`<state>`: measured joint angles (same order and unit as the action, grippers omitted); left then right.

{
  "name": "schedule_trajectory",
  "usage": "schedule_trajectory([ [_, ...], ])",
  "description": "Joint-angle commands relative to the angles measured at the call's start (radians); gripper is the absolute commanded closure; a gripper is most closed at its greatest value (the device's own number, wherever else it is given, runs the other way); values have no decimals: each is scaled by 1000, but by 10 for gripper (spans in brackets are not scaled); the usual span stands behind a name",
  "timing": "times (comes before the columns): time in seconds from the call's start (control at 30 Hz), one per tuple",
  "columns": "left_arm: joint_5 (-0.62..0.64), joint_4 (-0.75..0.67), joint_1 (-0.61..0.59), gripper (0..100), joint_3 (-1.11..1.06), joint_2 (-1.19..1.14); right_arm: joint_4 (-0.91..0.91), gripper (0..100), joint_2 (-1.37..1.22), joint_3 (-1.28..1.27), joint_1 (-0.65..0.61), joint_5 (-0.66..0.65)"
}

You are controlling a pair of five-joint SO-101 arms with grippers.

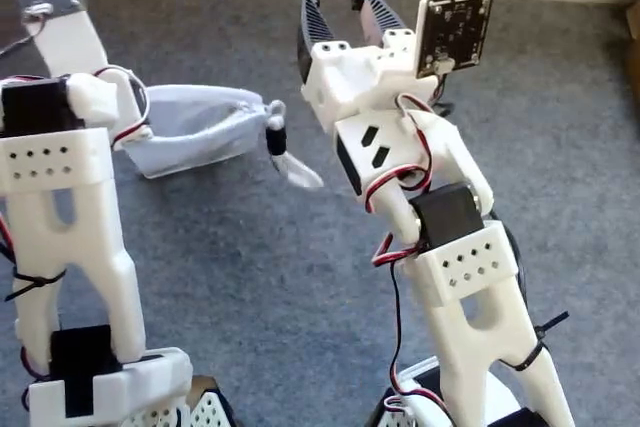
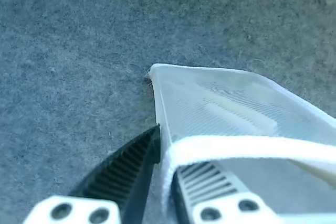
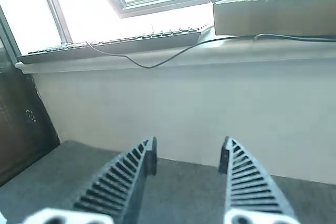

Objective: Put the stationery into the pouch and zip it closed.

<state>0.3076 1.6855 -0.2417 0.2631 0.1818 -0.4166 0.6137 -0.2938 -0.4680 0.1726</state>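
A translucent white pouch [image 1: 195, 127] lies on the grey carpet [image 1: 250, 277] at the back left. In the left wrist view the pouch [image 2: 236, 108] has a pale shape inside that I cannot make out. My left gripper [image 2: 167, 153] is shut on the pouch's thick white edge at its left end. A small black-and-white piece [image 1: 277, 137] and a clear sliver [image 1: 300, 172] stick out at the pouch's right end. My right gripper [image 1: 343, 9] is held high to the right of the pouch, open and holding nothing. Its fingers [image 3: 126, 174] point at the far wall.
A pale wall [image 3: 184, 103] borders the carpet at the back. On the sill above are a keyboard [image 3: 115, 43], a cable and a cardboard box [image 3: 273, 11]. Bare carpet lies between the two arm bases.
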Motion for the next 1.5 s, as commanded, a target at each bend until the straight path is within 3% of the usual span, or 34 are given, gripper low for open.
schedule_trajectory([
  [0.0,14,-26,-13,993,5,25,-111,810,45,73,10,-11],
  [0.2,15,-26,-13,993,4,25,-280,810,39,65,-24,-44],
  [0.37,15,-26,-15,993,2,18,-458,808,38,45,-128,-118],
  [0.5,15,-26,-15,993,2,18,-469,807,38,-61,-165,-123],
  [0.83,17,-26,-15,993,1,18,-65,807,36,-375,-188,-164],
  [1.17,15,-26,-13,993,-38,24,122,807,-131,-410,-188,-166],
  [1.47,14,-28,-13,993,-39,24,142,810,-140,-412,-199,-166],
])
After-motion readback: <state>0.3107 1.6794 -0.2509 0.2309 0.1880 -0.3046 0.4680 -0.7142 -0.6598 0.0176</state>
